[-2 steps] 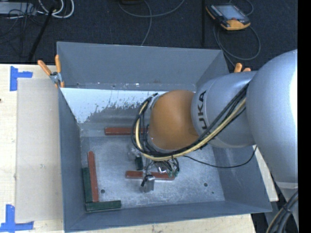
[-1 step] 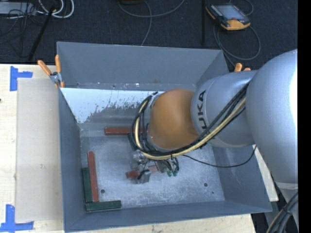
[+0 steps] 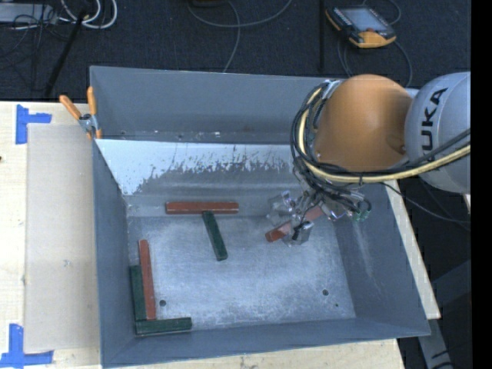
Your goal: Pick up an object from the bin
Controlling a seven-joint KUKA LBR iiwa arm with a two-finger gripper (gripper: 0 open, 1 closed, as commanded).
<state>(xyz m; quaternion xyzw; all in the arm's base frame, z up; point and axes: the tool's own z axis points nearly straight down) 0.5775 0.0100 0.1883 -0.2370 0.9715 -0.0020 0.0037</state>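
Observation:
My gripper [image 3: 294, 229] hangs over the right middle of the bin floor, under the orange wrist cover. A short red-brown stick [image 3: 277, 234] sits between its fingers, its left end poking out toward the bin's centre. The fingers are shut on it. To the left, apart from the gripper, a dark green stick [image 3: 215, 236] lies on the floor, slanted. Above that one lies a longer red-brown stick [image 3: 201, 207], running left to right near the back wall.
Along the left wall a red stick [image 3: 144, 277] lies beside a green stick [image 3: 136, 292]. Another green stick [image 3: 164, 326] rests at the front left corner. The arm comes in from the right over the bin's right wall.

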